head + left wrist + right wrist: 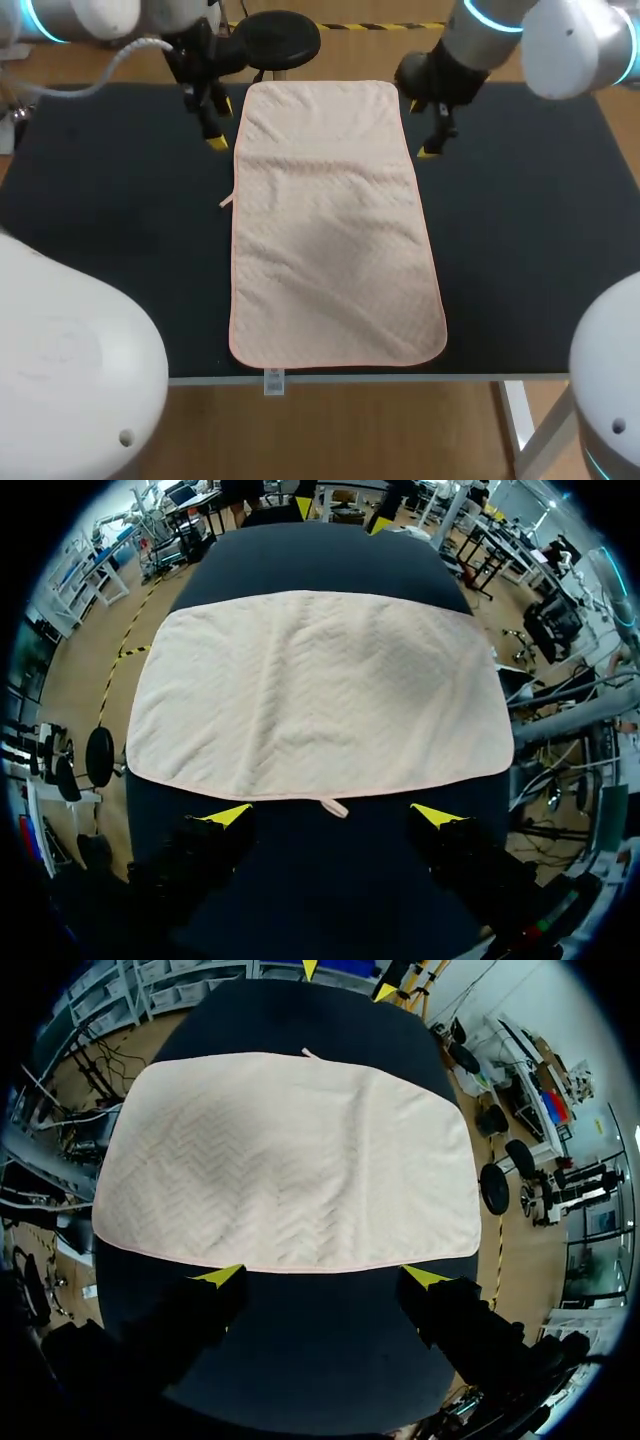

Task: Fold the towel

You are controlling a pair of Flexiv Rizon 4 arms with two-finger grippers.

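A pale pink quilted towel (332,225) lies spread flat on the dark table (110,220), its long sides running from the far edge to the near edge. My left gripper (205,120) hovers open just off the towel's far left side. In the left wrist view the towel (320,690) lies ahead of the open left gripper (332,815), with a small loop tab (334,807) at the nearest edge. My right gripper (424,130) is open beside the far right side. The right wrist view has the towel's (290,1160) edge just ahead of the right gripper (322,1277).
Bare dark tabletop (530,220) stretches wide on both sides of the towel. A small white label (273,381) hangs at the table's front edge below the towel's near end.
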